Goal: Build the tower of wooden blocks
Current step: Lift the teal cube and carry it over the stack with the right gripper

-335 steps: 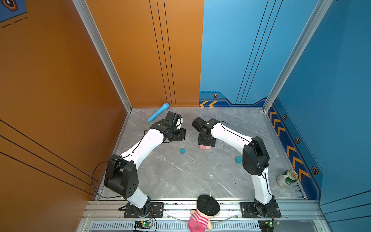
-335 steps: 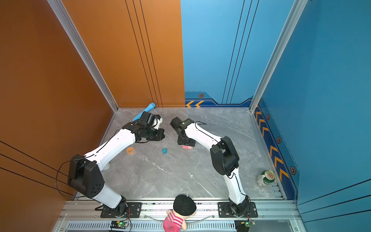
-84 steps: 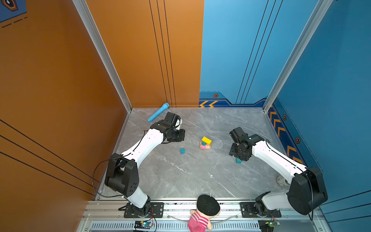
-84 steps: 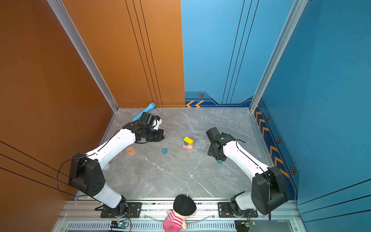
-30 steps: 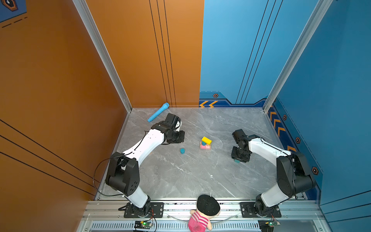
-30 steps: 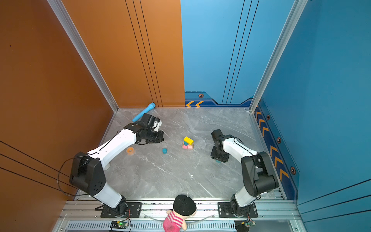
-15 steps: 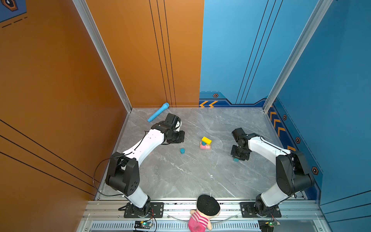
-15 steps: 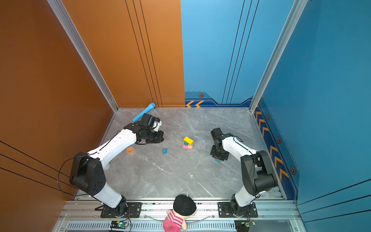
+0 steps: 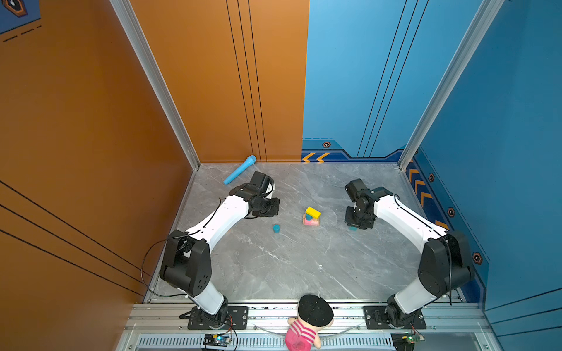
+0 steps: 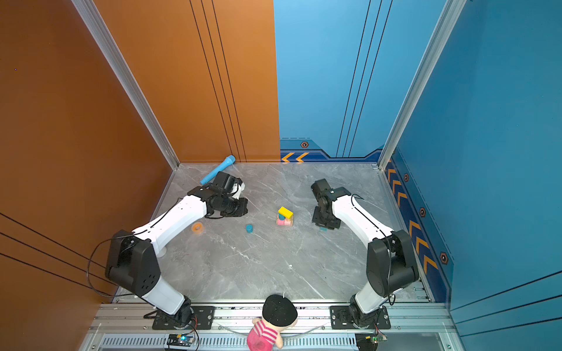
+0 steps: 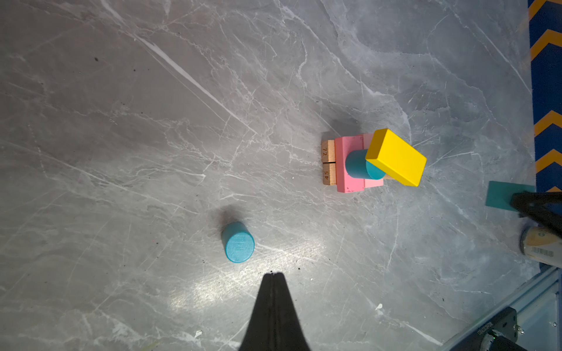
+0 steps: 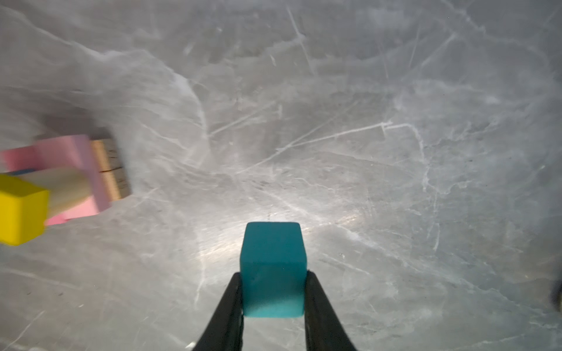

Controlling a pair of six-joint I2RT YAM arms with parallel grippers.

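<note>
Right wrist view: the right gripper (image 12: 273,282) pinches a small teal painted wooden cube (image 12: 272,252) by two opposite flat faces, low over the grey marbled tabletop (image 12: 395,152), probably so that it travels level to the tower (image 11: 349,164). That small stack of pink and tan bars, cylinders and a tilted yellow bar (image 11: 395,158) stands well apart. The left gripper (image 11: 273,275) hangs shut and empty near a loose blue wooden cylinder (image 11: 238,243), seemingly keeping clear. The tan bar ends (image 11: 328,162) bear numerals, apparently 72 and 45.

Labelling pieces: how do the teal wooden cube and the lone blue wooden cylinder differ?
Shape: the teal wooden cube is flat-sided, the lone blue wooden cylinder round. State: the cube is clamped in the right gripper; the cylinder stands on end, free on the table. Shared: neither is on the tower.
</note>
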